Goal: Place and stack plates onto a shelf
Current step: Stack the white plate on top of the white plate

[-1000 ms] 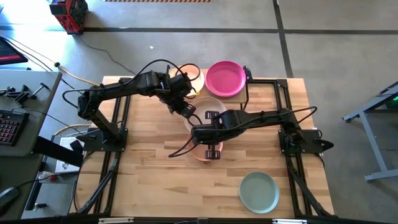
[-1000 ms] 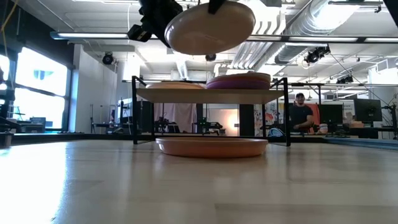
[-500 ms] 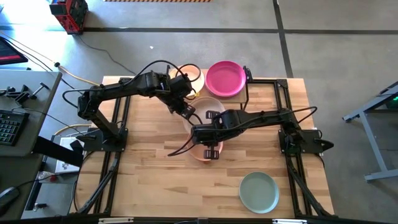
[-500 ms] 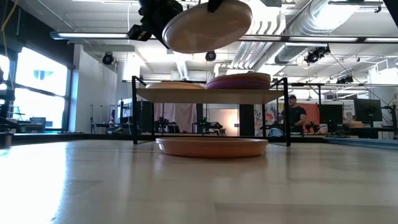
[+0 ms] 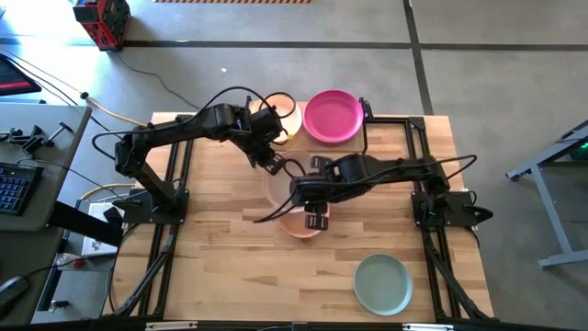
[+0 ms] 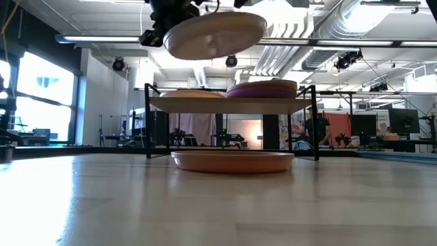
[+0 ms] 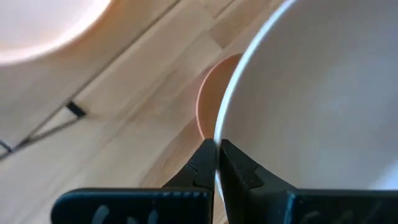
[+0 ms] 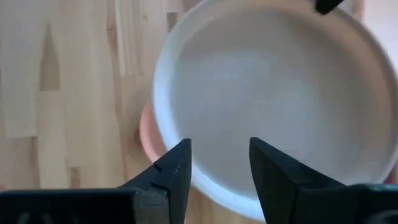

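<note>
A pale beige plate [image 6: 215, 34] hangs high above the table, in front of the shelf [image 6: 232, 104]. My left gripper [image 7: 216, 163] is shut on its rim. My right gripper [image 8: 217, 165] stands open just above the plate's near side [image 8: 267, 106] and touches nothing. Straight below, a tan-pink plate [image 5: 299, 226] rests on its base on the table. On the shelf a cream plate [image 6: 193, 93] lies at the left, and a purple plate with the magenta one [image 5: 333, 115] on top at the right. My left gripper pinches the pale beige plate's rim [image 7: 219, 134] between its two fingers, one on the inner face and one on the outer. The fingers slant down from the table's far left side, across the rim. The plate hangs clear of everything, nearly level, held at that one spot.
A pale teal plate [image 5: 383, 283] lies near the table's front right corner. The shelf's black legs [image 6: 147, 123] stand behind the tan-pink plate. Beyond the table a person [image 6: 316, 130] is in the room. Bare wood lies at the table's near left.
My right gripper has opened, let go of the pale beige plate and risen a little off it. The plate, now held by my left gripper alone, has swung from tilted to nearly level and shifted slightly toward the left.
</note>
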You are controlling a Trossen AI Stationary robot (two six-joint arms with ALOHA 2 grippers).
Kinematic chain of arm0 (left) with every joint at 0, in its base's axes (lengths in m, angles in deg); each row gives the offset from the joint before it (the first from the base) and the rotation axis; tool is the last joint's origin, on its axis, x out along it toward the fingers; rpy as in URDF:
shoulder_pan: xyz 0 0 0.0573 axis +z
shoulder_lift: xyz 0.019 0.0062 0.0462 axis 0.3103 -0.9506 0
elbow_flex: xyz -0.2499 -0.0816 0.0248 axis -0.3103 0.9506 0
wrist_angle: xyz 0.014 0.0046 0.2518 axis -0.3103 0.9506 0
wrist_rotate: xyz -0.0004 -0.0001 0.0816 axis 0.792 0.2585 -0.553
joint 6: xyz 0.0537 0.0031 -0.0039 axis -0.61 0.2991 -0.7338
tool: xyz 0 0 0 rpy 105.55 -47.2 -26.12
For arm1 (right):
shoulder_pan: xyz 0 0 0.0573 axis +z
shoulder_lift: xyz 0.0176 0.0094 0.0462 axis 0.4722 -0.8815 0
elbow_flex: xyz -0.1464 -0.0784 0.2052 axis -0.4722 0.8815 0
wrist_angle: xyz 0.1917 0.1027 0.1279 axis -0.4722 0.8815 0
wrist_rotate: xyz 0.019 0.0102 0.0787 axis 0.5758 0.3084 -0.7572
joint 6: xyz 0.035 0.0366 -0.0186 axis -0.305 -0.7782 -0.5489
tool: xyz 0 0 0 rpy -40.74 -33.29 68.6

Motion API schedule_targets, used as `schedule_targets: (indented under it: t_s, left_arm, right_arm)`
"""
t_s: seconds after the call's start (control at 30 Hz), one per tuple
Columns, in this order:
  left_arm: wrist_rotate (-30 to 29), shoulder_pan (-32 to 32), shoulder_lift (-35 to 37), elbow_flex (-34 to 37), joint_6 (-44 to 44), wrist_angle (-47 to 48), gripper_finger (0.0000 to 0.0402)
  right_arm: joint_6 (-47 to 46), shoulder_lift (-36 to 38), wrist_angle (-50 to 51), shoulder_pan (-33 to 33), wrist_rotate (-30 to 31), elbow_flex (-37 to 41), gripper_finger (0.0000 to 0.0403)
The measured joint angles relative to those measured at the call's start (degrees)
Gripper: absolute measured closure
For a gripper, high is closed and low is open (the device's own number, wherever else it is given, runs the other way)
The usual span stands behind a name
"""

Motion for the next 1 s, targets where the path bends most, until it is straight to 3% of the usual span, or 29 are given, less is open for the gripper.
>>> schedule_targets:
  t_s: [0.6,1.0]
  left_arm:
    - [0.0,15.4,0.2,0.0,-8.1,-0.6,0.0401]
    - [-0.2,28.2,0.3,-7.2,-11.5,-0.6,0.0401]
  right_arm:
    - [3.7,8.8,0.4,-6.6,13.4,0.0,0.0265]
    - [10.6,9.9,0.1,-16.7,14.0,0.0,0.0265]
